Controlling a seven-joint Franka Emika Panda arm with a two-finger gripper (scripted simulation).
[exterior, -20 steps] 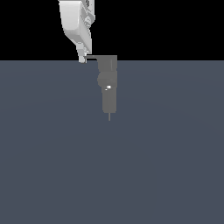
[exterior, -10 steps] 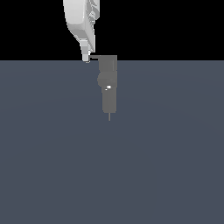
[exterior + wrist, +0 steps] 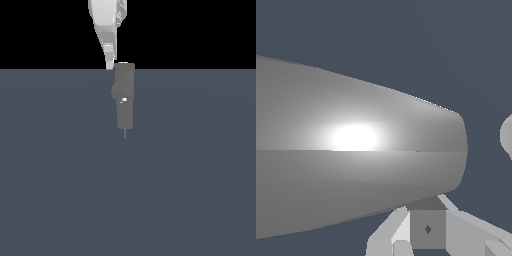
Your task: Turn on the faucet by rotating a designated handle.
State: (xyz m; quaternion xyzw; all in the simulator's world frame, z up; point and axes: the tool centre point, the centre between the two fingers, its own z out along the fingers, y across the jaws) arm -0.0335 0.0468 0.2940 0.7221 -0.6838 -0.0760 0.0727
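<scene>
The grey faucet [image 3: 125, 100] stands upright in the middle of the exterior view, with a small white spot and a thin pin at its lower end. My gripper [image 3: 110, 64] hangs from above, its tip touching the exterior view's left side of the faucet's blocky top. No handle bar shows there; it is hidden or turned end-on. In the wrist view a broad tapering grey bar, the handle [image 3: 356, 150], fills most of the picture very close to the fingers [image 3: 387, 236]. The frames do not show whether the gripper is open or shut.
A flat dark blue-grey floor [image 3: 190, 190] lies all around the faucet. A rounded grey part [image 3: 507, 135] shows at the edge of the wrist view.
My gripper has moved toward the exterior view's right, up against the faucet's top. The short handle stub that stuck out between them no longer shows.
</scene>
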